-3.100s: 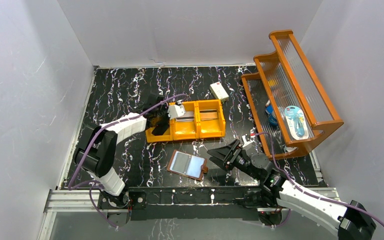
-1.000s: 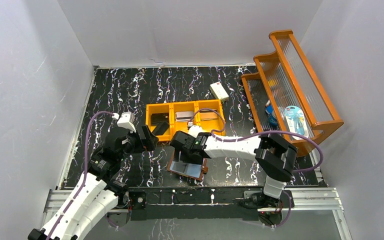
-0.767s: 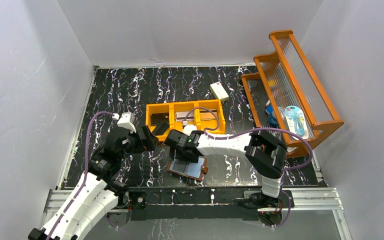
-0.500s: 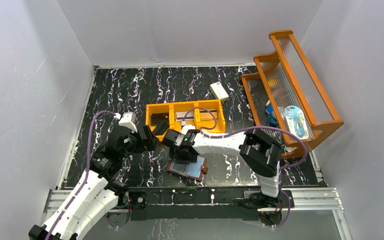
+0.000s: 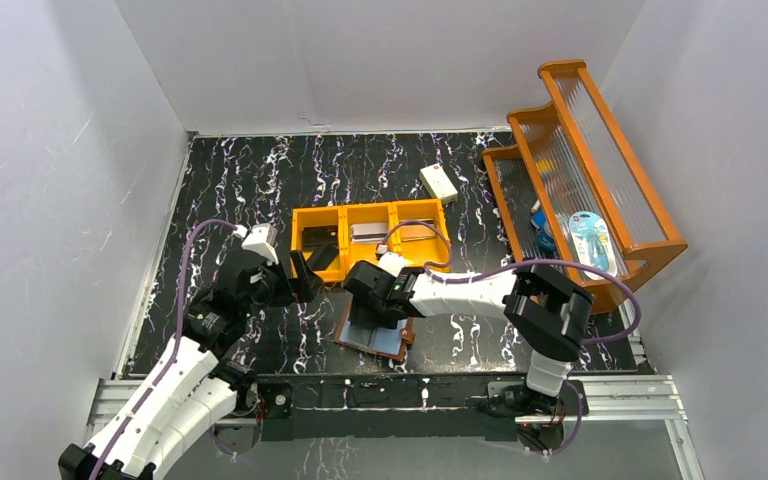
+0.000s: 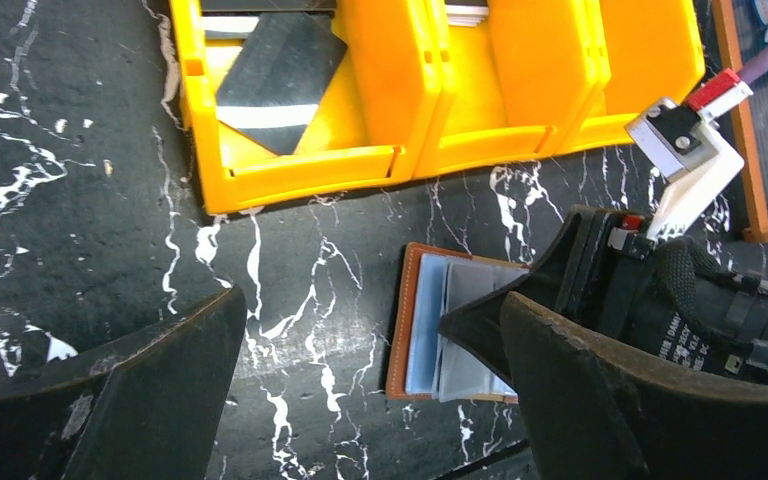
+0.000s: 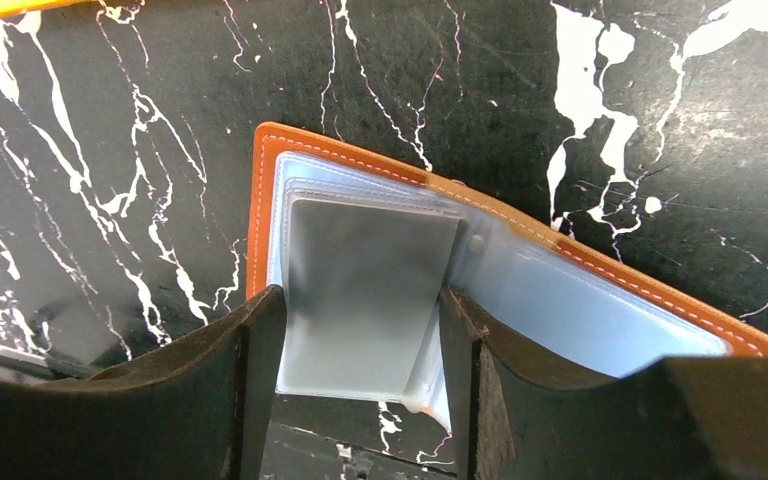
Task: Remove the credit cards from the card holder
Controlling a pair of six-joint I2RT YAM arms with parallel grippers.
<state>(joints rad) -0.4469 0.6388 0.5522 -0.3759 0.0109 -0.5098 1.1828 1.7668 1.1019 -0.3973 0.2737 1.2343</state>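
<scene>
First, note the card holder [image 7: 610, 300] lying open on the desk [image 5: 260, 170], just nearside of the orange tray [image 6: 400, 110]. The right jaws straddle the grey card [image 7: 365, 290] in its sleeve; you cannot tell whether they grip it. Pinch both edges squarely, then draw along the sleeve. The left jaws hang spread, empty, near the tray's front-left corner.

Black, white-veined bench [image 5: 240, 180] | centre: orange three-compartment tray [image 5: 370, 207] | near edge: brown card holder [image 5: 380, 342], open flat | far side: cream-white box [image 5: 438, 183] | right: orange wooden rack [image 5: 655, 248]
</scene>
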